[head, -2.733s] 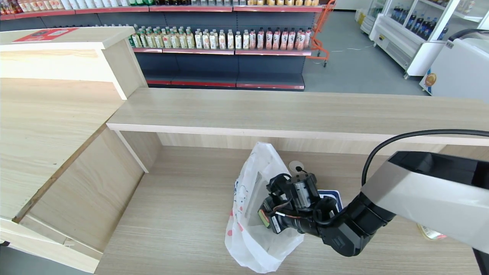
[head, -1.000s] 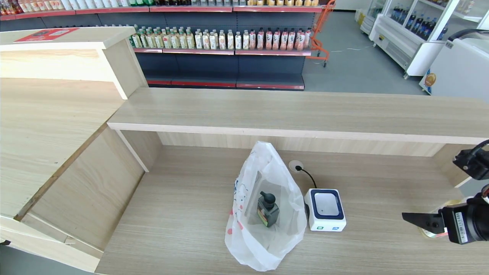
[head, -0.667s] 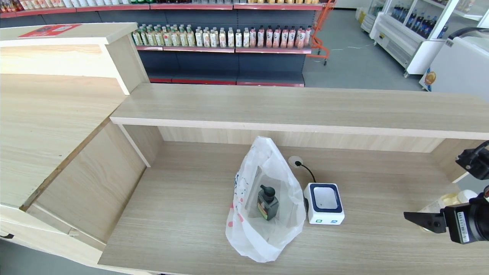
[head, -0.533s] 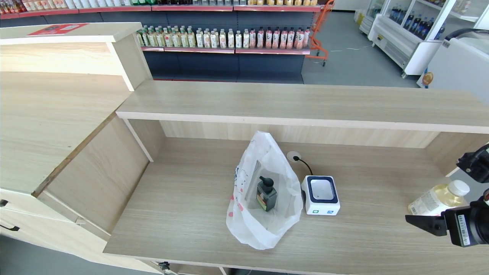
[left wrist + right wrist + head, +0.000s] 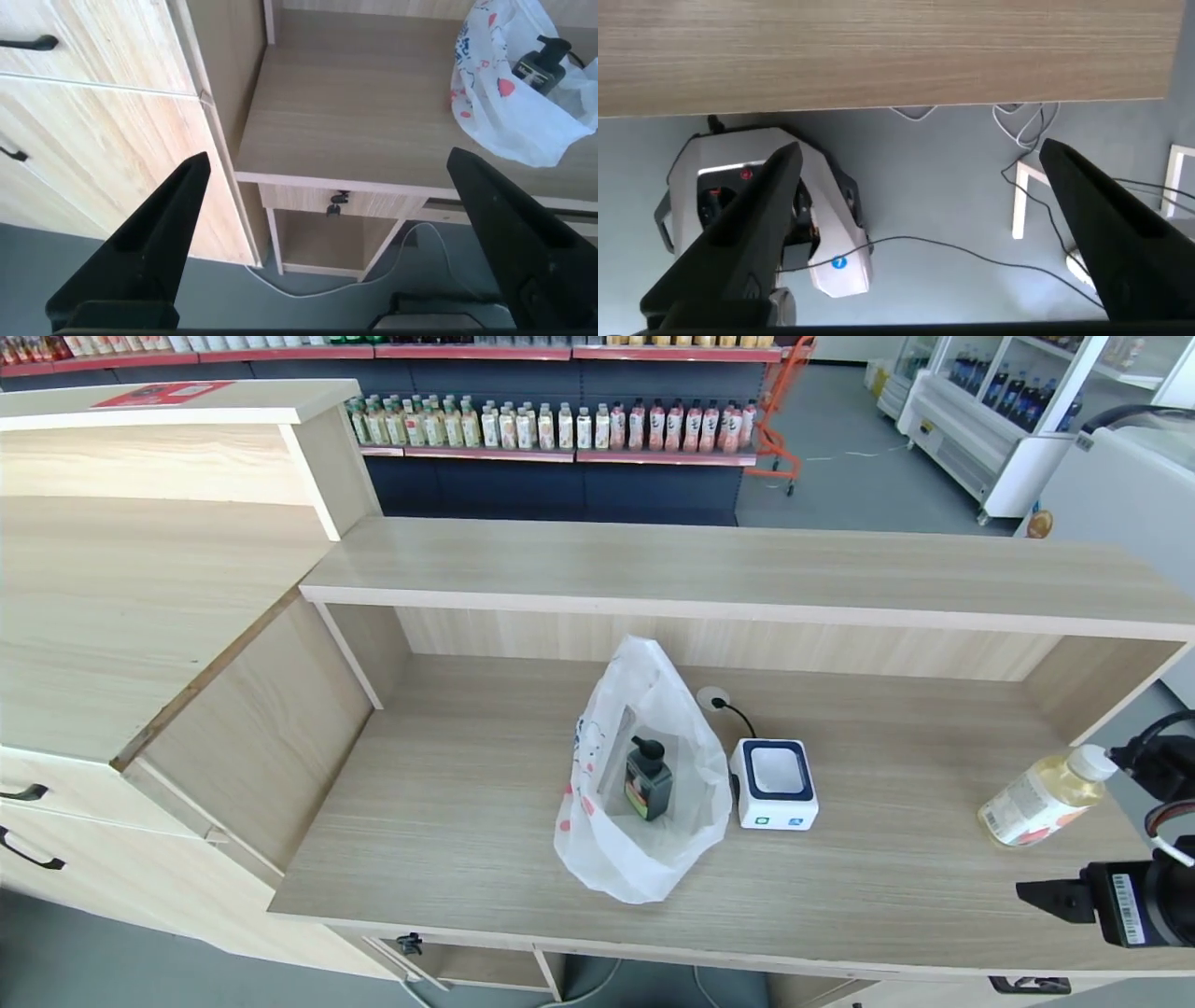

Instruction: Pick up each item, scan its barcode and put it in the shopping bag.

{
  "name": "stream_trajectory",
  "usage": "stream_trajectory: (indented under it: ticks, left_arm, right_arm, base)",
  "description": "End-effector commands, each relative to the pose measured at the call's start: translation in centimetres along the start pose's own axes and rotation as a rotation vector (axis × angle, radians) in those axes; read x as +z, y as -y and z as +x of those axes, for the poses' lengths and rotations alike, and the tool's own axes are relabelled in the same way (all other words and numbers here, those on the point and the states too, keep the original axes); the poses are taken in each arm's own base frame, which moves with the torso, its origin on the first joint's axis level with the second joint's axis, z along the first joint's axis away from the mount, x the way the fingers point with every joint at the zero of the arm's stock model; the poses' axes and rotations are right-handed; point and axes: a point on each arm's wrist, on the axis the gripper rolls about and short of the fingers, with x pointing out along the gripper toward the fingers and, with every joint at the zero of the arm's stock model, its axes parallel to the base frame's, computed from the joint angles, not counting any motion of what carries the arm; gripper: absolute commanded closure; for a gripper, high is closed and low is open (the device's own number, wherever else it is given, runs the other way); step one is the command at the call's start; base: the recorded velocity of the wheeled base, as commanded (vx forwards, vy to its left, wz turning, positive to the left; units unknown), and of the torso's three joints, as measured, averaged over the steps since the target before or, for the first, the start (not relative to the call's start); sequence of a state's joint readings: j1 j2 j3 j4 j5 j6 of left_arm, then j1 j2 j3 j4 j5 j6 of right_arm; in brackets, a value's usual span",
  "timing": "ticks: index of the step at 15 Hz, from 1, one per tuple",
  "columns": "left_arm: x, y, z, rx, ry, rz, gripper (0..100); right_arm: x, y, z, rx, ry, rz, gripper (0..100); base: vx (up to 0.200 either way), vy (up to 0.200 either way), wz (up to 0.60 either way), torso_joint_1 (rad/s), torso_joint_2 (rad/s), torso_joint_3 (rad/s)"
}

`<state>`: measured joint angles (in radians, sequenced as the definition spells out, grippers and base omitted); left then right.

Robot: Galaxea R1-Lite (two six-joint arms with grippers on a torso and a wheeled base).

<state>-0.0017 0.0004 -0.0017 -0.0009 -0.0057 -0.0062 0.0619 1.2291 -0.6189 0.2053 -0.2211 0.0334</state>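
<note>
A white plastic shopping bag stands open in the middle of the wooden desk. A dark pump bottle stands upright inside it. The white barcode scanner sits just right of the bag. A bottle of yellowish liquid with a white cap stands at the desk's right end. My right gripper is open and empty off the desk's front right corner, below that bottle; in its wrist view the right gripper hangs over the floor. My left gripper is open and empty, raised in front of the desk, with the bag at the upper right of its wrist view.
A raised counter ledge runs along the back of the desk. A side counter with drawers closes off the left. The scanner's black cable runs to a hole behind it. Bare desk lies between the scanner and the yellowish bottle.
My right gripper has come out of the bag, leaving the pump bottle inside, and has drawn back to the right. The head view has pulled back, and the yellowish bottle is now in full sight.
</note>
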Motion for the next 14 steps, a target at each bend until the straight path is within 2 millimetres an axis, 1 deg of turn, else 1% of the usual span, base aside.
stream_trajectory:
  ticks: [1,6,7,11,14]
  left_arm:
    - [0.0,0.0,0.0,0.001,0.001,0.0,0]
    - [0.0,0.0,0.0,0.001,0.001,-0.001,0]
    - [0.0,0.0,0.0,0.001,0.001,-0.001,0]
    - [0.0,0.0,0.0,0.001,0.001,-0.001,0]
    - [0.0,0.0,0.0,0.001,0.001,-0.001,0]
  right_arm:
    - [-0.3,0.5,0.8,-0.032,-0.054,0.016,0]
    - [-0.1,0.3,1.4,-0.023,-0.071,0.019,0]
    - [-0.1,0.3,1.4,0.0,-0.071,0.019,0]
    - [-0.3,0.2,1.6,0.015,-0.09,0.015,0]
    - [-0.6,0.1,2.3,0.016,-0.126,0.007,0]
  base:
    - [0.0,-0.2,0.0,0.002,0.01,0.002]
    - [0.0,-0.2,0.0,0.004,0.0,0.005]
    - [0.0,-0.2,0.0,0.002,0.0,-0.002]
    - [0.0,-0.2,0.0,0.001,0.0,0.002]
    - [0.0,-0.2,0.0,0.002,0.0,0.004]
